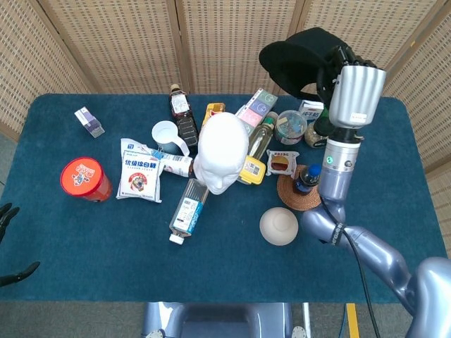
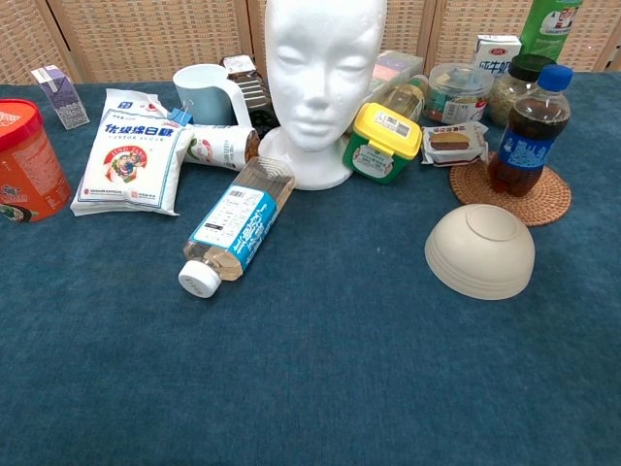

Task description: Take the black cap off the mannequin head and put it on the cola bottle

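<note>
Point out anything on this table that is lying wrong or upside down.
A clear water bottle lies on its side in front of the mannequin head, and a cream bowl sits upside down near the cola bottle. Nothing looks spilled.

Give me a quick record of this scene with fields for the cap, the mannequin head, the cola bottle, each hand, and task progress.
cap: black cap, held up in the air above the far right of the table
mannequin head: white mannequin head, bare, upright at table centre
cola bottle: cola bottle, upright on a woven coaster, blue lid on, nothing over it
right hand: right hand grips the cap
left hand: left hand, only fingertips at the frame edge, holding nothing visible
progress: cap off the head, not yet on the bottle
</note>
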Available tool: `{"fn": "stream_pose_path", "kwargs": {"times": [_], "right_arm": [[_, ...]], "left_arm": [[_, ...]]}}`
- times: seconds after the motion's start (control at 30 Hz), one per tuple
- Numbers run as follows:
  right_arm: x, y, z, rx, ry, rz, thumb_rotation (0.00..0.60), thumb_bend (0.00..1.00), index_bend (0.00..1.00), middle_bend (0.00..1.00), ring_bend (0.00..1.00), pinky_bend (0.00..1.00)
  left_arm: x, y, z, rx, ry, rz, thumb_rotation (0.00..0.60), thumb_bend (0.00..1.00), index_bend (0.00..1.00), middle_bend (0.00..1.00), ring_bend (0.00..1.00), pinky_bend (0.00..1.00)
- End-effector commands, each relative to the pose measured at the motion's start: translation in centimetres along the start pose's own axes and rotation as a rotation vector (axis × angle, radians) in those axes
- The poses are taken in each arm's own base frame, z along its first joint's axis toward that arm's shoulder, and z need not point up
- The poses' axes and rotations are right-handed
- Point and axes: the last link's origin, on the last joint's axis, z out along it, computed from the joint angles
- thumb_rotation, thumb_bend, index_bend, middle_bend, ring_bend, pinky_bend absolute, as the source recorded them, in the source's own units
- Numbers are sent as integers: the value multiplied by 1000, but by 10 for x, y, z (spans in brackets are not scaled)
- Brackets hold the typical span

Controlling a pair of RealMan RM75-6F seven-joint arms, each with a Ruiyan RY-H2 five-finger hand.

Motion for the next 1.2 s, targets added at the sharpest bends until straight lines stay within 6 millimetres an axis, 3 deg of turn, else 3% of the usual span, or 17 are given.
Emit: {"fn": "stream_pose_path", "kwargs": {"times": [0.03, 0.5, 0.93, 1.2], "right_arm": [[7, 20, -9, 73, 19, -41, 600, 451, 629, 718, 717, 733], [7, 57, -41, 145, 0, -18, 600, 452, 626, 717, 717, 733], [8, 91, -87, 171, -10, -11, 600, 451, 618, 703, 697, 700], [8, 102, -113, 243, -36, -47, 600, 384, 540, 605, 629, 637]], "left_arm": [[-1, 1, -1, -2, 2, 3, 600, 157, 0, 0, 0, 0], [-5, 3, -2, -9, -7, 13, 600, 157, 0, 0, 0, 0], [-8, 6, -3, -24, -20, 18, 600, 156, 0, 0, 0, 0], [-8, 6, -6, -32, -28, 16, 600, 156, 0, 0, 0, 0]]}}
